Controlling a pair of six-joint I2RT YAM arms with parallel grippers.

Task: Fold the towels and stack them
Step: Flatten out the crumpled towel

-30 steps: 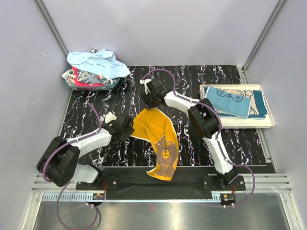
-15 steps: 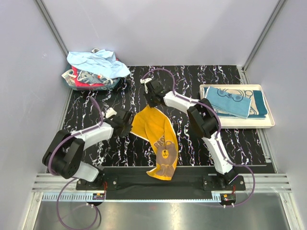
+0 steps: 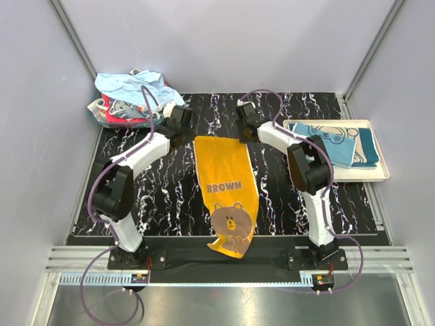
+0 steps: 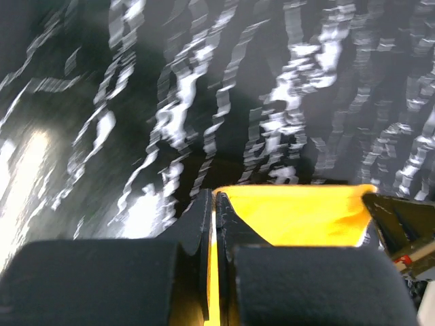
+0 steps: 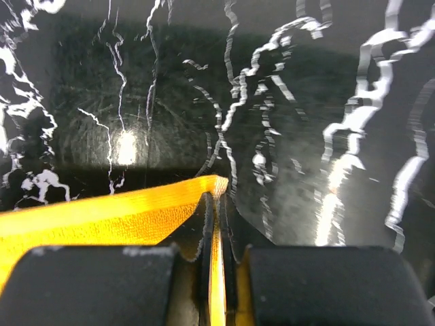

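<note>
Left arm [image 3: 146, 153] and right arm [image 3: 321, 212], bolted to a black base rail [image 3: 183, 259]: white links, black joints, looping purple cables [image 3: 262, 91], black fingers [image 4: 102, 282].

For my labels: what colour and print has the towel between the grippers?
The towel is orange-yellow with a brown bear; top external view.

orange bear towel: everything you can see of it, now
The orange-yellow towel looks like thin woven cloth, printed with brown "BROWN" lettering and a bear below it. It lies unfolded, stretched lengthwise from far to near on the black marbled table, its near end wrinkled and reaching over the front edge. The left end effector is shut on its far left corner, the right end effector on its far right corner.
</note>
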